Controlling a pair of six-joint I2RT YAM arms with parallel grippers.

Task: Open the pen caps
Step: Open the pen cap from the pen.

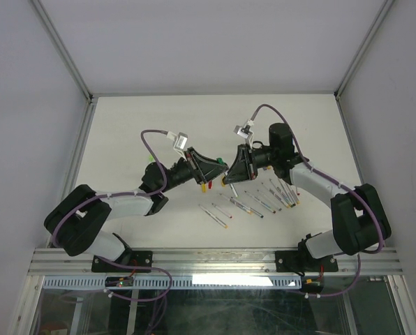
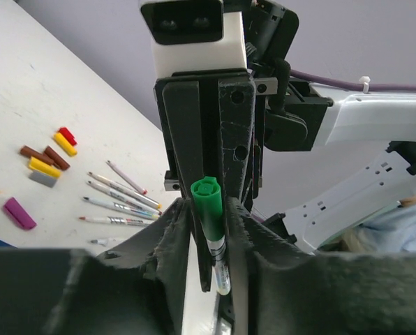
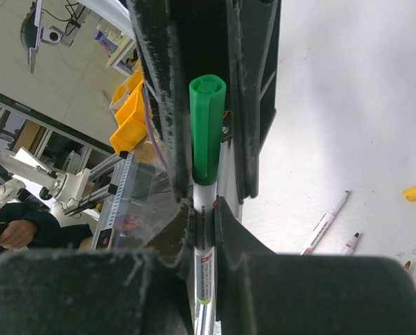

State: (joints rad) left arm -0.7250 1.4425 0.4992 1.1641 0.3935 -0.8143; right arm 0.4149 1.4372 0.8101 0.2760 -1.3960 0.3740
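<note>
Green pen cap [image 3: 207,129], seated on its pen barrel [image 3: 205,279] in mid-air above the table [image 1: 138,125]. Left gripper [image 2: 209,230] is closing around the cap; right gripper [image 3: 206,223] clamps the barrel. Light, rigid and probably slippery, the cap is best gripped mid-length and pulled axially.

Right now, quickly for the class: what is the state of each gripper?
Left gripper: set around the green cap; whether it grips cannot be told.
Right gripper: closed, holding the pen by its barrel.
</note>
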